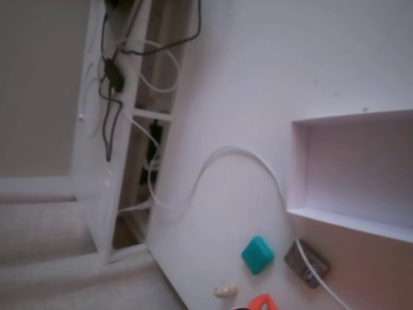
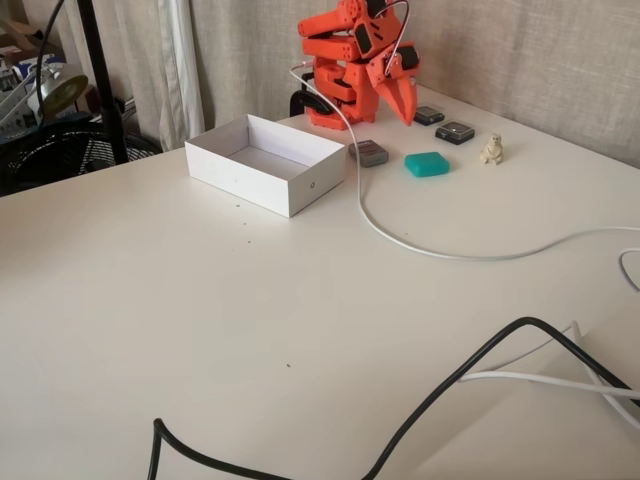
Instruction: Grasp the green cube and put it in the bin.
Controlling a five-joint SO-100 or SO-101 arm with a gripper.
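The green cube (image 2: pixel 427 164) is lying free on the surface (image 2: pixel 250 300) beside the bin (image 2: pixel 300 184) (tool (image 2: pixel 405 108) hanging above, fingers seemingly pressed together).

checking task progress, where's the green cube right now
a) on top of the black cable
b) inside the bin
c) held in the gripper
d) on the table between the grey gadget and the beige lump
d: the green cube lies on the table between the grey gadget and the beige lump, outside the bin.

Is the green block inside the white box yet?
No. The green cube lies on the table beside the bin, which looks empty.
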